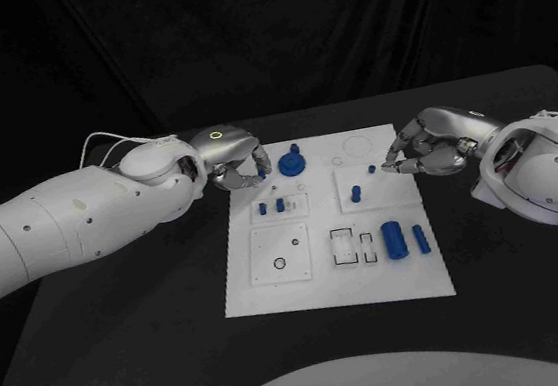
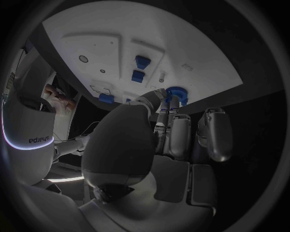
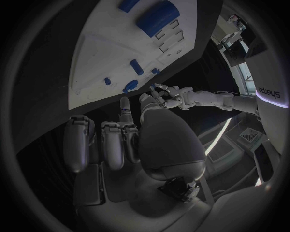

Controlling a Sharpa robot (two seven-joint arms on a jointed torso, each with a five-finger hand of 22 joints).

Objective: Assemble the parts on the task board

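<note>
Head view: my left arm comes in over the black table (image 1: pixel 124 312) and my left hand (image 1: pixel 234 165) sits at the far left corner of the task board (image 1: pixel 339 284), fingers curled down at the board's edge just beside a round blue part with a short peg on top (image 1: pixel 292 162). In the left wrist view my fingertips (image 2: pixel 162 96) reach right up to that round blue part (image 2: pixel 176 92), but what they pinch is a separate small blue peg.

Moving right across the white board, two small blue pegs (image 1: pixel 271 206) stand in a raised pocket, with a square recess holding a small ring mark nearer to me. Further right two blue pegs (image 1: pixel 355 194), one smaller, stand on a raised plate, and below them a thick blue cylinder (image 1: pixel 394 239) lies beside a thinner blue rod (image 1: pixel 420 238), next to rectangular slots.

At the board's far right edge my right hand (image 1: pixel 426 152) hovers with its fingers curled inward, tips drawn together; whether anything is pinched there I cannot tell. Black curtain hangs behind the table.
</note>
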